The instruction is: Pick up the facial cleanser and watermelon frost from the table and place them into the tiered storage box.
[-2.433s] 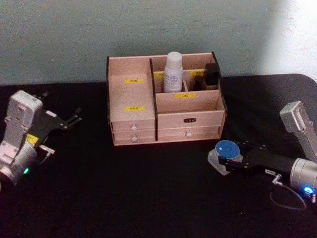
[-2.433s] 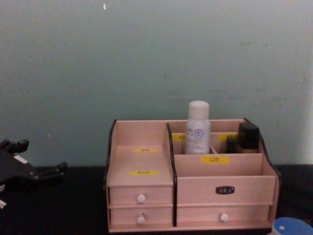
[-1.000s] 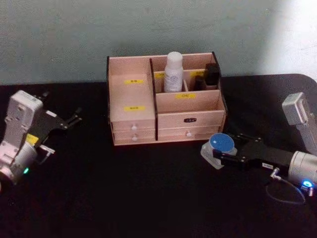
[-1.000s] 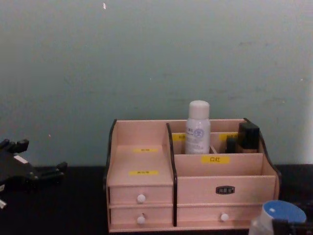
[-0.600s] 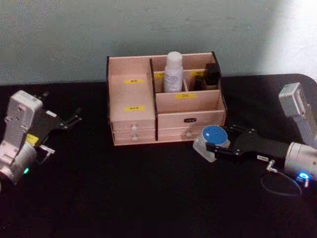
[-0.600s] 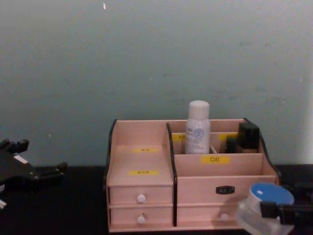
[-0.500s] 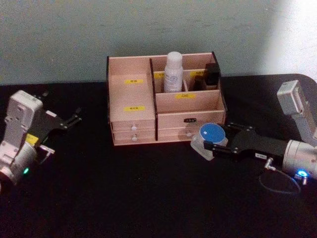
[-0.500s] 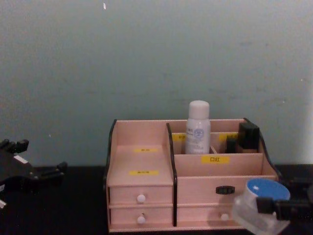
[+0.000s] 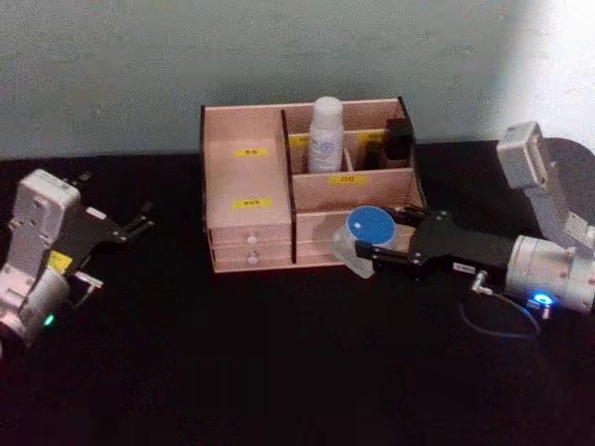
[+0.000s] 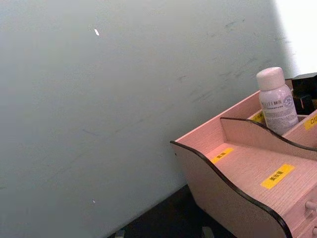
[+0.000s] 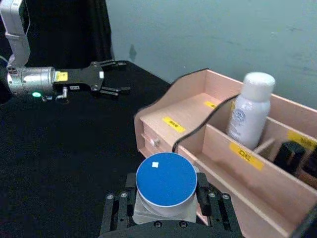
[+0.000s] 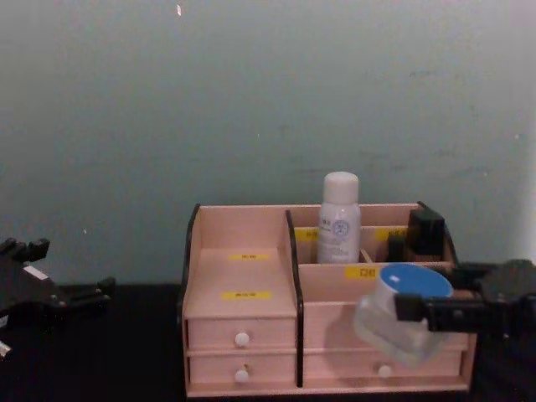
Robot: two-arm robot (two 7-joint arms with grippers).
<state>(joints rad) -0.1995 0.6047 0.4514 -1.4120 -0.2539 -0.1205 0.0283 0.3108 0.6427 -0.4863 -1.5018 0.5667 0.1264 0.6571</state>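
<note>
Holding: my right gripper (image 9: 374, 232) grips the blue-lidded jar (image 9: 368, 221), up in front of the tiered storage box (image 9: 246, 200)
Left side: my left gripper (image 9: 147, 219) sits parked, fingers wide

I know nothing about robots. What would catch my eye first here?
The clear jar with a round blue lid, clamped in the right arm's black fingers and held above the black table, in front of the right half of the pale pink wooden organiser. Next, the white bottle standing upright in a back compartment, and the left arm's fingers parked open at the table's left.
</note>
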